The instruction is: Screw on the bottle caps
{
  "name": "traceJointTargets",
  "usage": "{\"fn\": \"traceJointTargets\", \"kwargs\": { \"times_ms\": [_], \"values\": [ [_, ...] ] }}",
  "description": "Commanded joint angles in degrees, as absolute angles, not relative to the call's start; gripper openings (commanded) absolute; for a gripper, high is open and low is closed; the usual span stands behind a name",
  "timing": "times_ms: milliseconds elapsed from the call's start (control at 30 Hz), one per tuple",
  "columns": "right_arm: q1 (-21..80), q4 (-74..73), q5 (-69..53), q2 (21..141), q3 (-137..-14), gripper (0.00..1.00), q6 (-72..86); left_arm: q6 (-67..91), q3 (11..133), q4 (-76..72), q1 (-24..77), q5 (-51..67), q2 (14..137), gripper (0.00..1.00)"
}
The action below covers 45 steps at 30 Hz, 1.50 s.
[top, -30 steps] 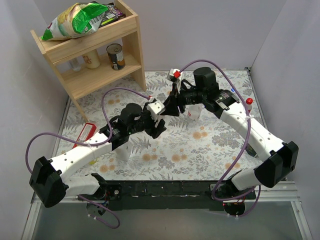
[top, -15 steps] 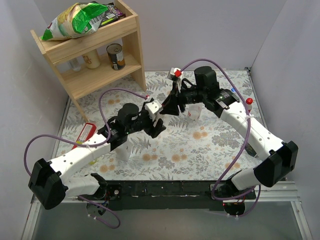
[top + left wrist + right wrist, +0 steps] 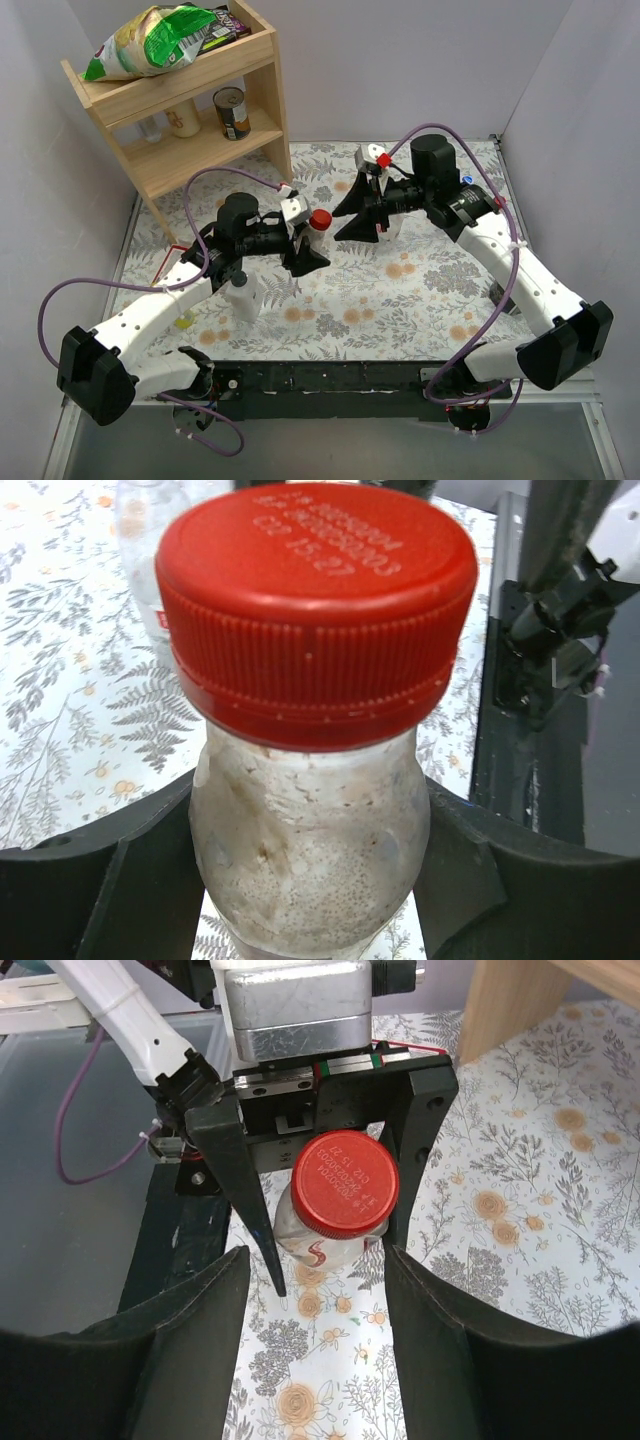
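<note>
My left gripper (image 3: 312, 236) is shut on a small clear bottle (image 3: 310, 850), which it holds up tilted above the table. A red cap (image 3: 315, 610) sits on the bottle's neck; it also shows in the top view (image 3: 320, 220) and in the right wrist view (image 3: 345, 1185). My right gripper (image 3: 346, 217) is open and empty, a short way to the right of the cap and facing it; its fingers (image 3: 190, 1350) stand wide apart. A labelled clear bottle (image 3: 384, 224) stands behind the right gripper. Another clear bottle (image 3: 245, 297) stands under the left arm.
A wooden shelf (image 3: 262, 95) stands at the back left with a chip bag (image 3: 150, 40), a can (image 3: 232, 112) and small bottles. A blue cap (image 3: 467, 181) lies by the right arm. A labelled bottle (image 3: 150, 525) stands on the flowered mat (image 3: 400, 285).
The two grippers were together at the bottle's top. Now my right gripper has opened and drawn back to the right, and my left gripper has turned and risen a little with the capped bottle.
</note>
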State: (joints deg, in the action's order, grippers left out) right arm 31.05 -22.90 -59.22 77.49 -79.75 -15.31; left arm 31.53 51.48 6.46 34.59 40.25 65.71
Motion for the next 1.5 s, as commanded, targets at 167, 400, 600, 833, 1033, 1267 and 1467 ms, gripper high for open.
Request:
{"fn": "traceJointTargets", "kwargs": {
  "times_ms": [167,400,600,833,1033,1267,1467],
  "values": [
    [31.11,-7.83,-61.79,77.43,-77.08,0.71,-4.58,29.36,54.23,7.29,34.37,46.32,65.30,0.00],
    [31.38,-4.66,-64.34,80.15,-78.05,0.71,-0.97,27.86,54.67,7.56,34.37,46.76,65.65,0.00],
    [31.82,-1.33,-64.86,81.30,-77.17,0.68,2.72,26.89,54.76,7.56,34.37,46.49,65.83,0.00],
    [31.90,2.72,-66.18,82.61,-78.31,0.68,6.68,26.98,54.75,7.47,34.37,46.23,66.45,0.00],
    [32.17,2.64,-66.71,82.97,-77.79,0.63,6.59,27.16,54.67,6.68,34.37,46.06,67.06,0.00],
    [33.13,4.31,-65.74,83.67,-78.39,0.47,6.86,27.60,54.84,6.33,34.45,45.62,67.59,0.00],
    [33.22,-4.99,-50.85,83.23,-81.56,0.10,0.19,31.90,54.14,1.94,35.76,33.43,66.89,0.00]
  ]
}}
